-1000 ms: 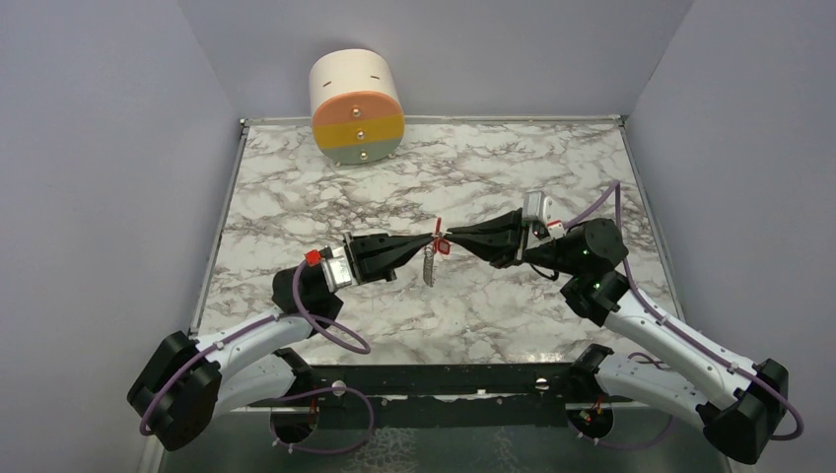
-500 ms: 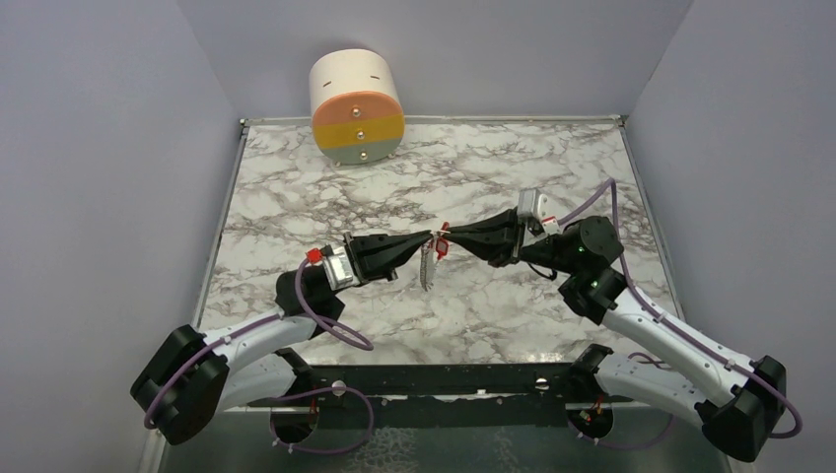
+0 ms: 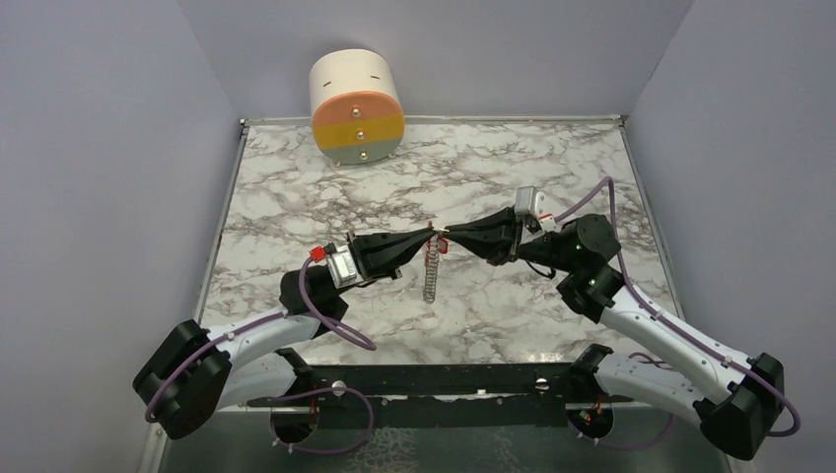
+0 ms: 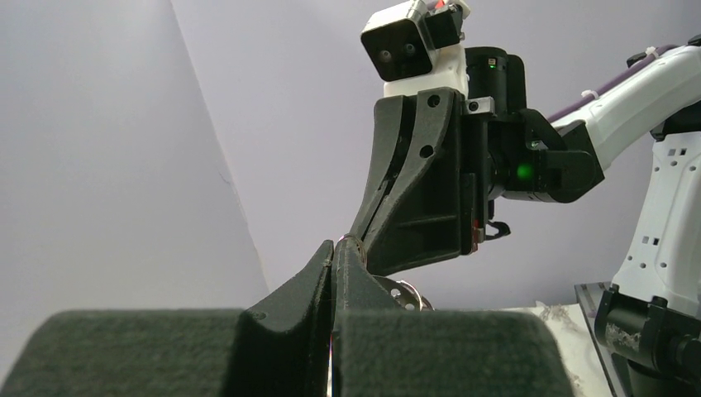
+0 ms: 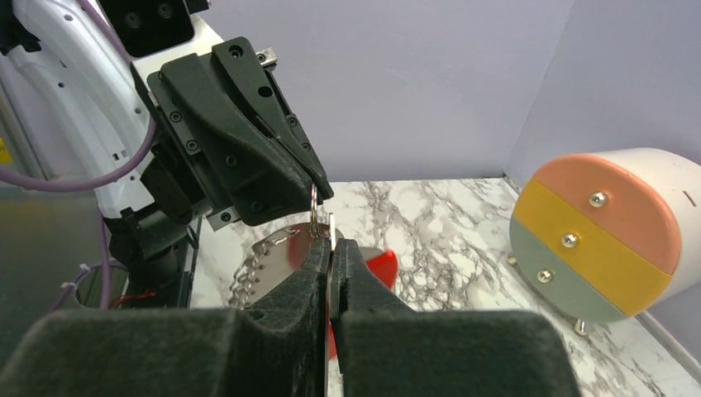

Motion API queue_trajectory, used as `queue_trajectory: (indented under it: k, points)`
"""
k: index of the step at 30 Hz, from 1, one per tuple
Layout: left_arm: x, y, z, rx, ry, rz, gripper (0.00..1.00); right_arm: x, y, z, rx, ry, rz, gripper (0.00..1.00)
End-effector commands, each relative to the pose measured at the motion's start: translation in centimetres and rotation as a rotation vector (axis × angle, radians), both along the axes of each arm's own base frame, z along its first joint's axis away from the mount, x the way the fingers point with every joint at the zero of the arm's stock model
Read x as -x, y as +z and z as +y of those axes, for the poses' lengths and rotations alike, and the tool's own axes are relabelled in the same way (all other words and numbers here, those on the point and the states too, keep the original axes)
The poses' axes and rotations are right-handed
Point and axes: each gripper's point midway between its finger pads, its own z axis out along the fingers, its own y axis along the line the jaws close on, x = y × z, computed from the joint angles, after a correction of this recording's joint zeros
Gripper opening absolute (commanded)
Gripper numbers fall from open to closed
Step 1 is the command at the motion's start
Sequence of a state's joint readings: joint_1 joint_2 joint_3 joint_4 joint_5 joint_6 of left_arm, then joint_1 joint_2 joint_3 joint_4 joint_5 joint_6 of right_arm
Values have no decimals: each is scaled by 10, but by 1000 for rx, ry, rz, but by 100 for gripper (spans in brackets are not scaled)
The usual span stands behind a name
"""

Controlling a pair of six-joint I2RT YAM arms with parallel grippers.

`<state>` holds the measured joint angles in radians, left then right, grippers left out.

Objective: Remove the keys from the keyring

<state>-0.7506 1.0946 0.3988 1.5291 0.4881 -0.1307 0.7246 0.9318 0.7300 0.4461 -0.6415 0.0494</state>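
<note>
The keyring (image 5: 316,207) hangs in the air between both grippers, above the middle of the marble table (image 3: 325,197). My left gripper (image 3: 431,235) is shut on the ring; its tips also show in the left wrist view (image 4: 337,248). My right gripper (image 3: 450,236) faces it tip to tip and is shut on a red-headed key (image 5: 382,266) at the ring. A silver toothed key (image 3: 431,274) hangs straight down from the ring; it also shows in the right wrist view (image 5: 266,258) and partly in the left wrist view (image 4: 407,294).
A round white drawer unit (image 3: 357,106) with pink, yellow and grey fronts stands at the back left of the table; it also shows in the right wrist view (image 5: 608,231). Purple-grey walls close the table on three sides.
Both gripper tips have stayed almost in place and together. The silver key has swung down and now hangs lower and straighter. The red key is more hidden by the right fingers.
</note>
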Motion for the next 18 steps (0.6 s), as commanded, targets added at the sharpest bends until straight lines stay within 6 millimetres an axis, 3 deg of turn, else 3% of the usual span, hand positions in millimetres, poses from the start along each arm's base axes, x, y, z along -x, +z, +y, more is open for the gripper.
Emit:
queue_trajectory:
  k: [1, 5, 9, 18]
  points:
    - [23, 60, 28, 226, 37, -173, 0, 0, -11, 4, 21, 28, 38, 1]
    - [26, 61, 24, 226, 27, -178, 0, 1, -8, 6, 15, 44, 38, 2]
    - [28, 61, 25, 229, 28, -185, 0, 1, -5, 3, 6, 29, 27, 17]
    - [29, 60, 26, 231, 34, -185, 0, 3, 9, -12, -10, -41, -19, 28]
